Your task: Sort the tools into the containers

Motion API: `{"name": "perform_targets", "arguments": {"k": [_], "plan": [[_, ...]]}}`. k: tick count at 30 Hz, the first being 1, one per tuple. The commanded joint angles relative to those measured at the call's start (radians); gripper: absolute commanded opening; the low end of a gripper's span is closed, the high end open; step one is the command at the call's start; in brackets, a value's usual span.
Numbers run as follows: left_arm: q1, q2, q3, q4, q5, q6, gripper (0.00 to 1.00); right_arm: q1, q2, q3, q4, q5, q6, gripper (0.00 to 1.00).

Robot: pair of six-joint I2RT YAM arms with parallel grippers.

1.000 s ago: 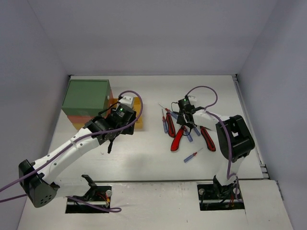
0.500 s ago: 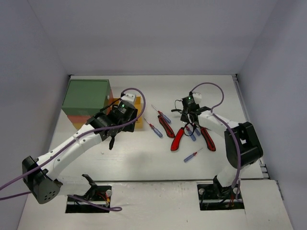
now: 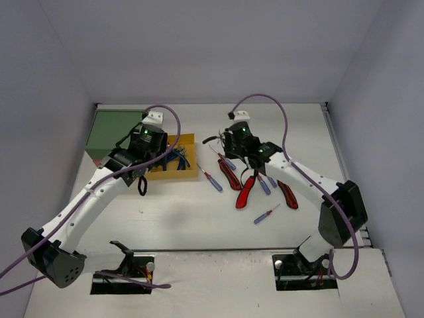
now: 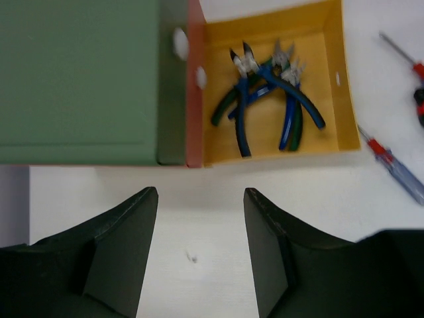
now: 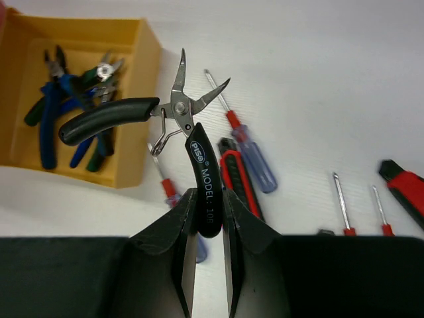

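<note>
The white table [image 3: 199, 222] carries a small cabinet [image 3: 114, 129] with a green top at far left. Its yellow drawer [image 4: 333, 73] stands open to the right, under a shut orange-red drawer [image 4: 194, 93].

The left gripper [image 4: 199, 193] hovers over bare table just near of where cabinet and drawer meet, its fingers about half open with nothing between them. The right gripper [image 5: 209, 199] is clamped on one handle of the black-handled pliers [image 5: 201, 169], which it holds in the air just right of the yellow drawer.

A tangle of blue- and green-handled pliers [image 4: 265, 89] lies inside the yellow drawer. Three red-and-black utility knives [image 3: 246, 191] lie on the table right of the drawer. Several small blue-and-red screwdrivers [image 3: 213, 180] lie among them.
</note>
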Motion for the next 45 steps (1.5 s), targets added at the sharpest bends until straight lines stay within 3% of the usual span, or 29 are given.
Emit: {"name": "perform_targets", "arguments": {"k": [1, 5, 14, 18, 21, 25, 30, 37, 43, 45], "plan": [[0.033, -0.131, -0.068, 0.158, -0.129, 0.084, 0.51, 0.063, 0.109, 0.152, 0.042, -0.009, -0.065, 0.00], [0.066, -0.211, -0.165, 0.219, -0.118, 0.087, 0.50, 0.126, 0.242, 0.291, 0.053, 0.001, -0.089, 0.00], [0.140, -0.257, -0.206, 0.247, -0.150, 0.094, 0.50, 0.238, 0.490, 0.523, 0.075, 0.020, -0.156, 0.00], [0.163, -0.253, -0.205, 0.244, -0.138, 0.085, 0.50, 0.270, 0.558, 0.583, 0.076, 0.012, -0.181, 0.04], [0.174, -0.254, -0.208, 0.248, -0.122, 0.086, 0.50, 0.283, 0.590, 0.606, 0.076, 0.000, -0.194, 0.14], [0.189, -0.240, -0.202, 0.249, -0.085, 0.084, 0.51, 0.279, 0.609, 0.625, 0.076, -0.016, -0.192, 0.40], [0.194, -0.222, -0.166, 0.248, -0.043, 0.055, 0.50, 0.264, 0.565, 0.619, 0.073, -0.038, -0.204, 0.57], [0.197, -0.134, 0.026, 0.219, -0.053, 0.102, 0.50, 0.165, 0.429, 0.520, 0.077, -0.041, -0.175, 0.52], [0.281, 0.039, 0.221, 0.205, -0.010, 0.142, 0.50, 0.051, 0.400, 0.427, 0.085, -0.111, -0.133, 0.30], [0.324, 0.114, 0.284, 0.193, 0.047, 0.133, 0.51, 0.045, 0.425, 0.424, 0.085, -0.119, -0.133, 0.29]]}}
